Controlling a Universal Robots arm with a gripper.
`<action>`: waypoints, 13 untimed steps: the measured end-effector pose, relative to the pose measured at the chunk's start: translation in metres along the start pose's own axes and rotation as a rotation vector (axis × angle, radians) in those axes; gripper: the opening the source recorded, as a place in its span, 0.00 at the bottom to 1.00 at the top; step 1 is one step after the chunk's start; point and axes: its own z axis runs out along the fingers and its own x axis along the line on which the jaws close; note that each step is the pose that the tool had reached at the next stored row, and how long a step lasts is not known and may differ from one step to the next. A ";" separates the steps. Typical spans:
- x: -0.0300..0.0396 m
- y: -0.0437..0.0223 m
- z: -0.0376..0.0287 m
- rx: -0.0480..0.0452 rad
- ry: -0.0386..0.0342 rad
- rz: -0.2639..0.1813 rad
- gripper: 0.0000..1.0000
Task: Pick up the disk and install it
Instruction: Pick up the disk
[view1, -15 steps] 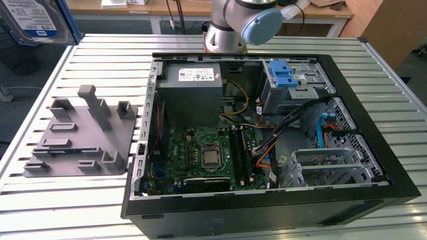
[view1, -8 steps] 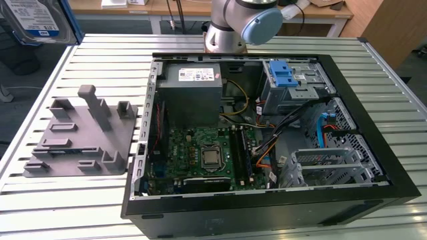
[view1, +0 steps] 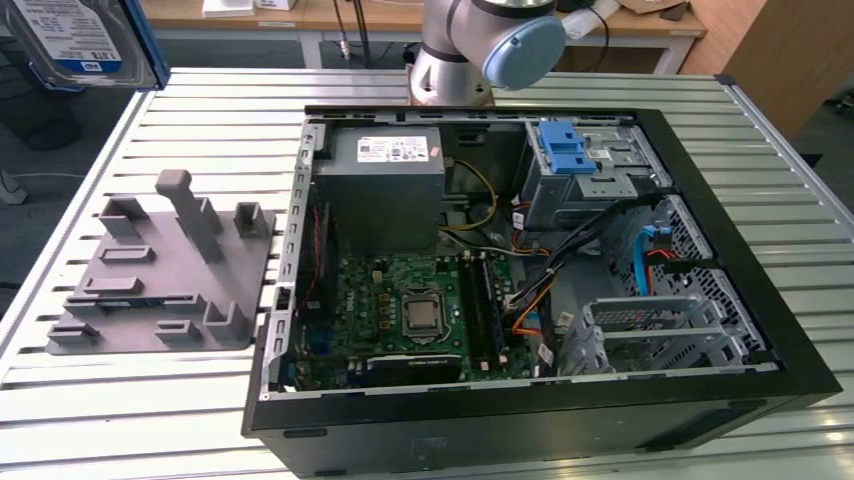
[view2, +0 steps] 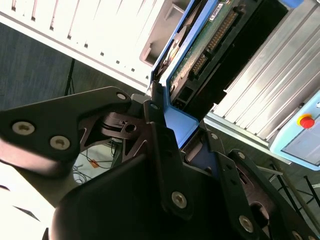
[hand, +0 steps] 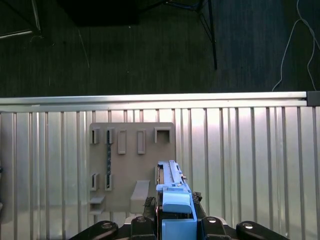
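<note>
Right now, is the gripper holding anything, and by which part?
The gripper holds the disk, with its jaws shut on the blue plastic rail at one end of it.

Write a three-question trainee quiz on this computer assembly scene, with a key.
1. True or false: the disk lies inside the computer case.
2. Multiple choice: what is the claw doing? A) gripping the disk by its blue rail; B) pulling a cable; C) hanging with nothing in it.
3. Fill in: in the exterior view, the grey fixture plate sits on the slatted table to the case's ____.

Key: 1 false, the disk is held in the air away from the case; 2 A; 3 left.
</note>
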 end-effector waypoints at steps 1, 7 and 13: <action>0.0000 -0.0003 0.0000 0.0001 0.0000 0.000 0.36; -0.0001 -0.0024 0.0000 0.0001 0.0000 0.000 0.36; -0.0002 -0.0054 -0.0001 0.0000 0.0000 0.000 0.36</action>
